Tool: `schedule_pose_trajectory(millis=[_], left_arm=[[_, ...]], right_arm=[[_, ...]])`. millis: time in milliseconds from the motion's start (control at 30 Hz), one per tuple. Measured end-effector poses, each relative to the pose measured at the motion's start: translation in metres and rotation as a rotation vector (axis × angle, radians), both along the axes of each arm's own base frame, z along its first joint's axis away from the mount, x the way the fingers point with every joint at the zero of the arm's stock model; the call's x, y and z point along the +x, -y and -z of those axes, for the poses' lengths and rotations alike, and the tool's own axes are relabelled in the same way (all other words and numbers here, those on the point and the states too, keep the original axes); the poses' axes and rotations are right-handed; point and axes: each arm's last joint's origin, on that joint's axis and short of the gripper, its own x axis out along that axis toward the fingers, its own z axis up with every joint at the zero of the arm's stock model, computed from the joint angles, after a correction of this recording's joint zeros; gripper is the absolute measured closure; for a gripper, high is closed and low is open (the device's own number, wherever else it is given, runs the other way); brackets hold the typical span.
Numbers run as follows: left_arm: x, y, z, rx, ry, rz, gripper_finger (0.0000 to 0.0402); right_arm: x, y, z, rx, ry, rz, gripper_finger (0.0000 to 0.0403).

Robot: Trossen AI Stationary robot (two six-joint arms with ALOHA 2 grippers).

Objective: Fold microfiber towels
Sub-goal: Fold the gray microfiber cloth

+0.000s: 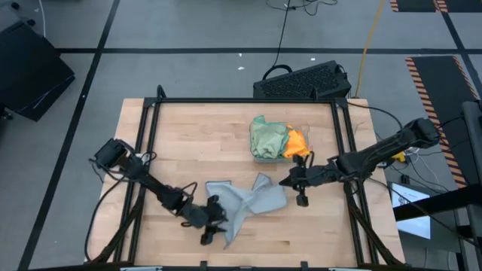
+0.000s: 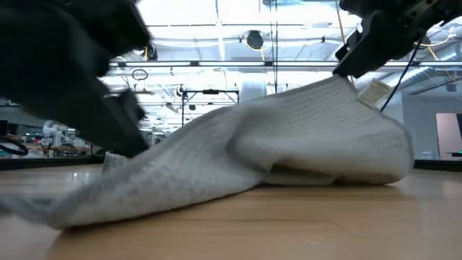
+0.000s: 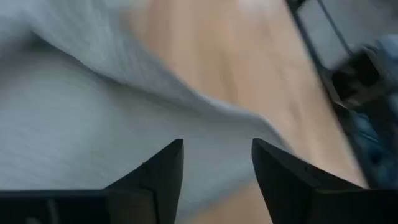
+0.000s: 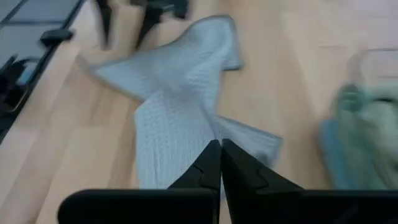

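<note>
A light grey microfiber towel (image 1: 245,199) lies crumpled on the wooden table near its front edge. Its right part rises to a peak (image 2: 338,81). My right gripper (image 4: 219,144) is shut on that raised part, right of the towel (image 1: 286,181). My left gripper (image 3: 217,146) is open, its two fingers standing over the towel's near left part (image 1: 213,220). A pale green towel (image 1: 266,138) and an orange towel (image 1: 297,141) lie bunched in a clear tray (image 1: 307,129) toward the far right. My right gripper pinches a raised bit of the grey towel's right side (image 4: 216,132) between its shut fingertips, slanting down from the table's right. That part is lifted into a peak; the rest of the towel lies slack on the table. My left gripper: I cannot tell whether its fingers touch the towel.
A black keyboard-like object (image 1: 301,81) sits beyond the table's far edge. Black frame rails (image 1: 147,150) run along the table's left and right sides. Bare wood (image 1: 196,143) lies left of the tray and along the front edge (image 1: 316,241).
</note>
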Motion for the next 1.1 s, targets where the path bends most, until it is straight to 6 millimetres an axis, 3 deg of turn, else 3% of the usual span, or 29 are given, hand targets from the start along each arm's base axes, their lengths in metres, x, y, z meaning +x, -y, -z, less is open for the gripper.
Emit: schedule_pose_trajectory(millis=[133, 400, 533, 733, 900, 1100], left_arm=[[-0.017, 0.024, 0.000, 0.006, 0.015, 0.015, 0.0211], [-0.050, 0.059, -0.004, 0.215, 0.177, -0.057, 0.0233], [-0.043, 0.077, -0.001, 0.276, 0.205, -0.015, 0.0225], [-0.019, 0.106, 0.002, 0.379, 0.208, 0.051, 0.0181], [-0.013, 0.108, 0.008, 0.406, 0.123, 0.026, 0.0159], [-0.007, 0.105, 0.022, 0.390, 0.095, -0.012, 0.0178]], right_arm=[[-0.007, 0.004, -0.008, -0.010, 0.026, 0.065, 0.0402], [-0.007, 0.008, -0.010, -0.002, 0.041, 0.115, 0.0403], [-0.007, 0.008, -0.010, 0.001, 0.044, 0.119, 0.0403], [-0.007, 0.008, -0.010, 0.021, 0.047, 0.132, 0.0403], [-0.007, 0.008, -0.010, 0.025, 0.048, 0.134, 0.0403], [-0.006, 0.008, -0.011, 0.028, 0.055, 0.134, 0.0403]])
